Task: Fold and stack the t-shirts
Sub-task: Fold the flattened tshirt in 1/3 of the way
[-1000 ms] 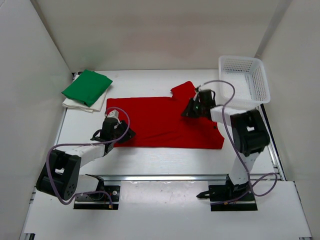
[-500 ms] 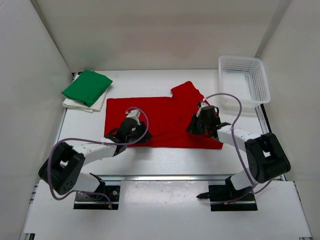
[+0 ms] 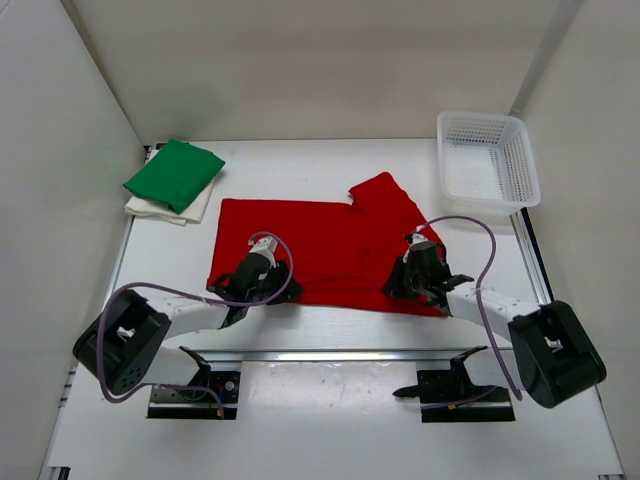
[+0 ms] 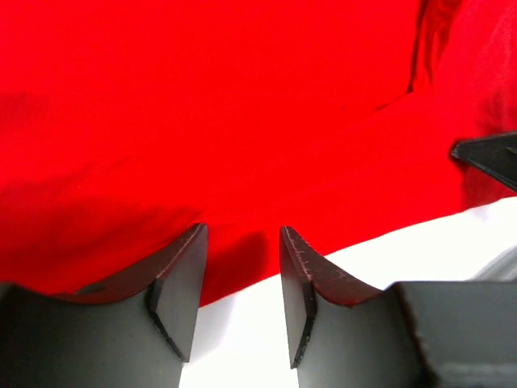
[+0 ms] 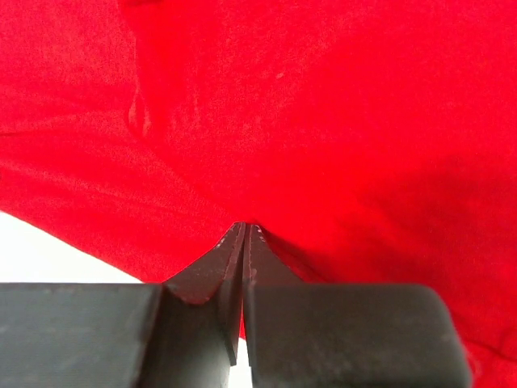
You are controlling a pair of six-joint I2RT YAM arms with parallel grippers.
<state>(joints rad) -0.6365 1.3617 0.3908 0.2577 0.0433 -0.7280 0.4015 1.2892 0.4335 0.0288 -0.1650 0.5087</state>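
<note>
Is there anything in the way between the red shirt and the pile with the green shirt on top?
No, nothing visible. Only bare table lies between the red t-shirt and the pile at the far left, where the green t-shirt sits on the white t-shirt. The basket is off on the other side.

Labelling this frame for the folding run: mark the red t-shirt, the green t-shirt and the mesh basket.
red t-shirt [image 3: 330,240]: top view, middle of its body.
green t-shirt [image 3: 175,173]: top view, centre of the folded cloth.
mesh basket [image 3: 481,115]: top view, far rim.
</note>
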